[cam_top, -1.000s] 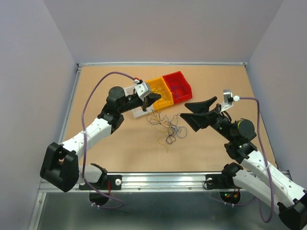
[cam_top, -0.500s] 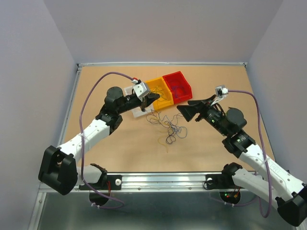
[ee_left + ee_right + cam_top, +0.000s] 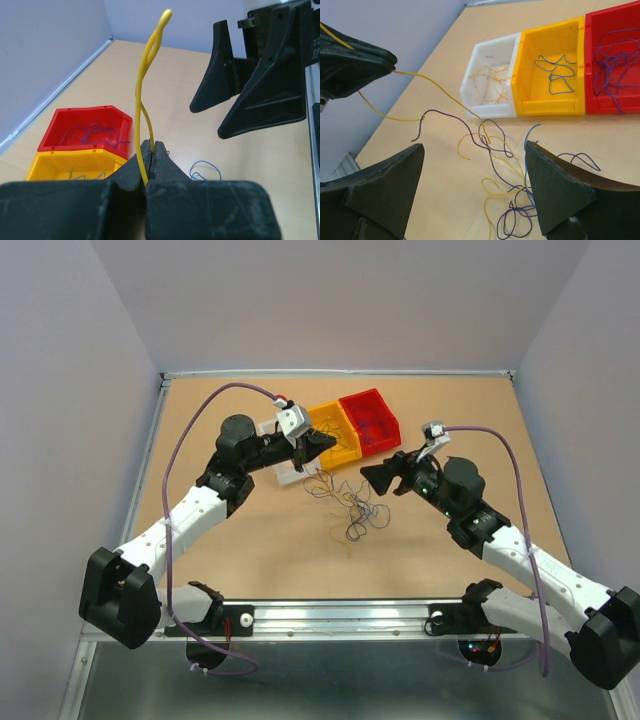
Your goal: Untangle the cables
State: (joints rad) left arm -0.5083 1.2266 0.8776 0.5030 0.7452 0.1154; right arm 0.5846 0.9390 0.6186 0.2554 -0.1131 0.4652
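tan table (image 3: 240,540) with a metal rim, plain pale walls (image 3: 330,300) on 3 sides. 3 bins stand in a row toward the far side: white bin (image 3: 492,50), yellow bin (image 3: 547,107), red bin (image 3: 615,105), each with a few wires inside. the cables (image 3: 352,510) lie in a loose tangle just in front of the bins, between my 2 grippers, long axis running from the bins toward the near edge. my left gripper (image 3: 151,147) is pinched tight on 1 yellow wire (image 3: 138,95), which slants down from the pinch into the tangle; its free end loops out past my fingertips. my right gripper (image 3: 368,473) hangs spread wide over the tangle, holding nothing.
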